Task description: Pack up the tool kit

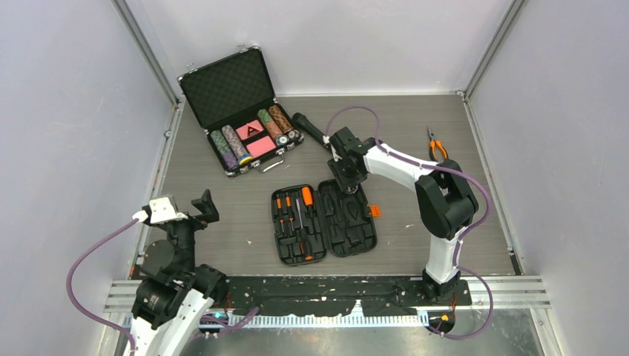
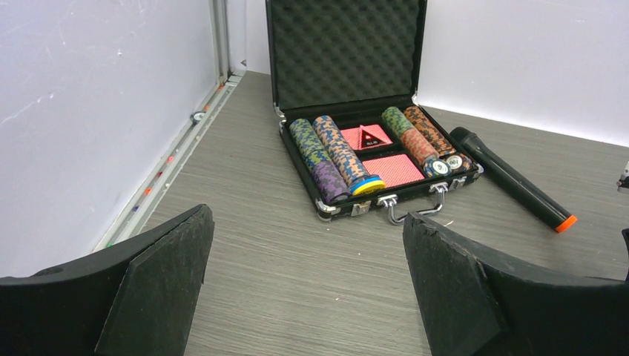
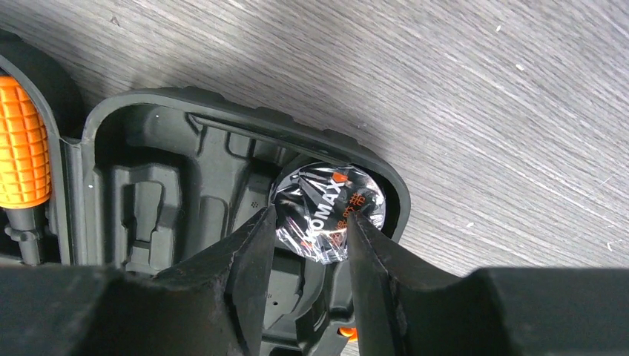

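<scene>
Roughly midway, by the look of things. Tool kit (image 1: 356, 231) open and flat in the middle of the worktop (image 1: 222, 215), its two halves side by side. Left half already stocked, with orange-handled screwdrivers (image 1: 295, 211) seated in their slots. Right half mostly bare moulded recesses.

Right pincer (image 3: 308, 219) down at the far corner of that right half, part-way closed, tips just above a shiny wrapped disc (image 3: 330, 200) with orange print. Looks to be lying beneath them rather than pinched. Disc at or just inside the round corner recess; cannot tell whether fully seated.

Left pincer (image 2: 305, 222) parked near the left edge, well apart from the kit, spread fully wide, holding nothing.

Still to pack, judging from the layout: orange-handled pliers (image 1: 437, 147) lying alone at the far right of the worktop, well apart from the kit — room for them seemingly in the bare right half. After that, folding the halves together and fastening the small orange latch. Poker chip case (image 1: 222, 85) and black flashlight (image 1: 310, 127) at the back — not part of this kit, best left alone.
</scene>
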You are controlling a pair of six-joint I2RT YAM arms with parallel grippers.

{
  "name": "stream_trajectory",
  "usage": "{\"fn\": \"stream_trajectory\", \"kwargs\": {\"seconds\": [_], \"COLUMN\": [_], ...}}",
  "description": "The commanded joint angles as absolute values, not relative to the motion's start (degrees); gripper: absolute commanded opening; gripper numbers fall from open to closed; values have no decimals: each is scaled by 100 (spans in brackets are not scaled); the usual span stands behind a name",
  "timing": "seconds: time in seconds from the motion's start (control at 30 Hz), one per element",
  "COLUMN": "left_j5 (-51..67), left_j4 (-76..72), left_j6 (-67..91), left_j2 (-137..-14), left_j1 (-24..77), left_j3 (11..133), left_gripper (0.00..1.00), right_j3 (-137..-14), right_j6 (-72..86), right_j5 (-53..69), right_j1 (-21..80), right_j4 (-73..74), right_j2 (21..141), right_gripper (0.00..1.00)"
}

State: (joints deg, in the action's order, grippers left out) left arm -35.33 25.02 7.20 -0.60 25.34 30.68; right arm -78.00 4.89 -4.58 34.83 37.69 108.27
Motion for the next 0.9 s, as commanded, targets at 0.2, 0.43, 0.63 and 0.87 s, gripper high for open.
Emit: {"fn": "stream_trajectory", "kwargs": {"seconds": [0.2, 0.43, 0.63, 0.87], "left_j5": [-3459, -3456, -3429, -3410], "left_j4": [2115, 2143, 2145, 2146], "left_j6": [703, 702, 708, 712], "left_j2": [286, 277, 295, 317], "left_j1": [2487, 2474, 2470, 2464], "left_j3": [3051, 3055, 3052, 3058], "left_gripper": [99, 99, 99, 99], "right_j3": [-7233, -8110, -8140, -7793], "right_j6": [760, 787, 888, 1047], "right_j5": [-453, -394, -783, -891], "right_j1": [3537, 3691, 3696, 3700], "right_j4": [3655, 4045, 4213, 4201], "right_j2": [10887, 10272, 10132, 10253], "right_gripper": [46, 53, 49, 37]}}
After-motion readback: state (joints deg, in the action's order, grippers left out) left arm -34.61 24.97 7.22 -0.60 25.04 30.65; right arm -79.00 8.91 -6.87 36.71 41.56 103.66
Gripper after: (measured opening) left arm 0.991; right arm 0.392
